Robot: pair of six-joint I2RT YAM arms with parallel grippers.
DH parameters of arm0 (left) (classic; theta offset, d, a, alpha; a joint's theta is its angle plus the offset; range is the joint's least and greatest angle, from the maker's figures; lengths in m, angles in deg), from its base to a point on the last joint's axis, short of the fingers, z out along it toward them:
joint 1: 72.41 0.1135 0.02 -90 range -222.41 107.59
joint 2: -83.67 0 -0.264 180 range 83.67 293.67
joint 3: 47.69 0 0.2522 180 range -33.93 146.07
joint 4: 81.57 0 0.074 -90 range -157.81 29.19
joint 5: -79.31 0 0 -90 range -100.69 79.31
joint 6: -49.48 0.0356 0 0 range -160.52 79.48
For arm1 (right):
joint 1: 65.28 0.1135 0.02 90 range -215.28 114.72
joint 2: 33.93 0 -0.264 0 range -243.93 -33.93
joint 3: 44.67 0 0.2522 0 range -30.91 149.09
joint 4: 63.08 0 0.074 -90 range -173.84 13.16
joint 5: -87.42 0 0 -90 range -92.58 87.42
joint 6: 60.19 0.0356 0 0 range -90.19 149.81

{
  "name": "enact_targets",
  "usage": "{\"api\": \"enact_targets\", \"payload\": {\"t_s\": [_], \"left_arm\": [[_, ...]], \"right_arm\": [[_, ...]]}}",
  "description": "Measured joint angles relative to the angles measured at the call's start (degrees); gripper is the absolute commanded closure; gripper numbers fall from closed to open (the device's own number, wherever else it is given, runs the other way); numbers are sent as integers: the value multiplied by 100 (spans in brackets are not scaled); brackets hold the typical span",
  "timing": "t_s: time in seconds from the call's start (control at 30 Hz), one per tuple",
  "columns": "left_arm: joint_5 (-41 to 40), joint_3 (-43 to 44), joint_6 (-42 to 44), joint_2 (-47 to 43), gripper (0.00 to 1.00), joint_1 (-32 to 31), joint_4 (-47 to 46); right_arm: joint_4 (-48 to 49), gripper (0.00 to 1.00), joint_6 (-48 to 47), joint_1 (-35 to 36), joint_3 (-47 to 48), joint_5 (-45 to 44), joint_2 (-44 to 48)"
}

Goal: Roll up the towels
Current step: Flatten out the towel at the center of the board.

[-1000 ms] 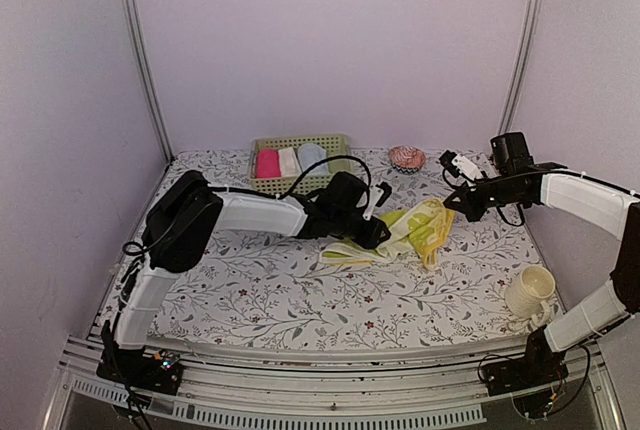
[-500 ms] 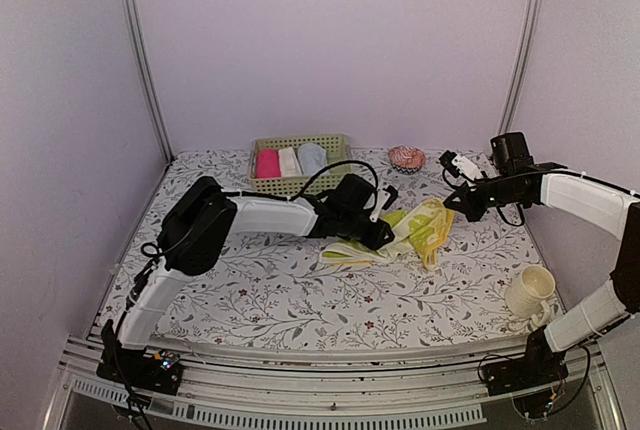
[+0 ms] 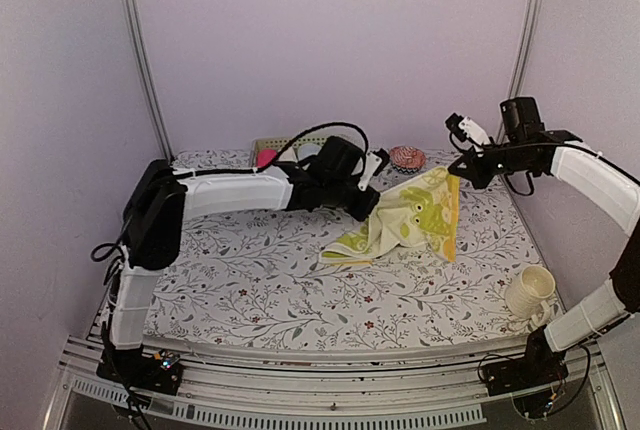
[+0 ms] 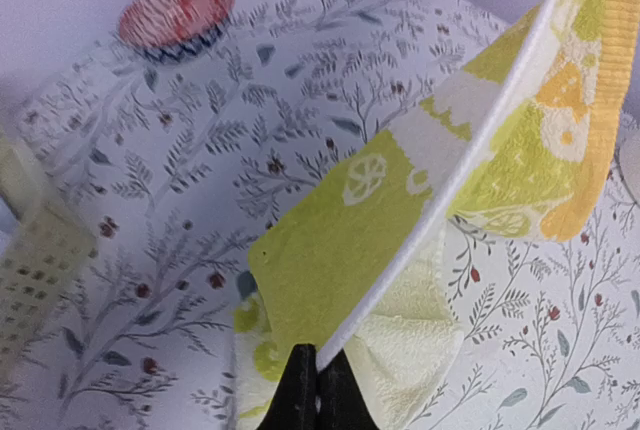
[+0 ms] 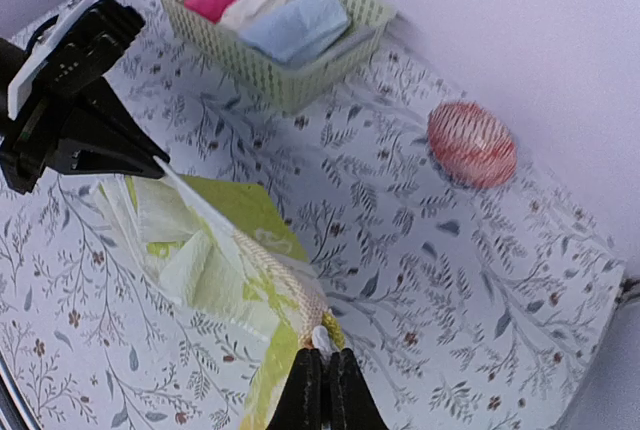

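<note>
While both hands pinch it, the yellow-green towel (image 3: 415,215) hangs stretched between them, its lower end trailing on the table (image 3: 250,280). The left hand (image 3: 371,198) is clenched on one edge and the right hand (image 3: 455,172) on the top corner. A second ago the towel lay bunched; both arms have since risen, and the left reaches across level.

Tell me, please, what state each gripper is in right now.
Left gripper: shut on the edge of the yellow-green printed cloth towel.
Right gripper: shut on another corner of the same towel.
</note>
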Motion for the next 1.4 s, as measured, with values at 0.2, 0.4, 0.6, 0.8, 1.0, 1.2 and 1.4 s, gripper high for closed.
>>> {"api": "enact_targets", "payload": {"t_s": [0.2, 0.4, 0.6, 0.8, 1.0, 1.2, 1.4], "left_arm": [[-542, 350, 817, -2000, 100, 52, 409], [-407, 420, 1427, -3624, 100, -520, 800], [-348, 70, 1591, -3930, 100, -1342, 1921], [-264, -258, 1515, -3453, 90, -1145, 2243], [247, 949, 1143, -925, 58, 15, 1969], [-61, 1587, 817, 612, 57, 501, 2448], [-275, -308, 879, -1045, 57, -717, 2068]], "right_arm": [[-610, 98, 48, -4, 2498, 608, 219], [-1078, 98, 70, 46, 2638, 2223, 1283], [-1790, 98, -162, -4, 1779, 2962, 2094], [-1574, 98, -9, -7, 468, 2282, 2186], [-570, 98, 52, -48, -66, 787, 42], [-229, 98, 136, -125, 470, -219, -2269], [-79, 98, 240, -146, 514, -365, -2459]]}}
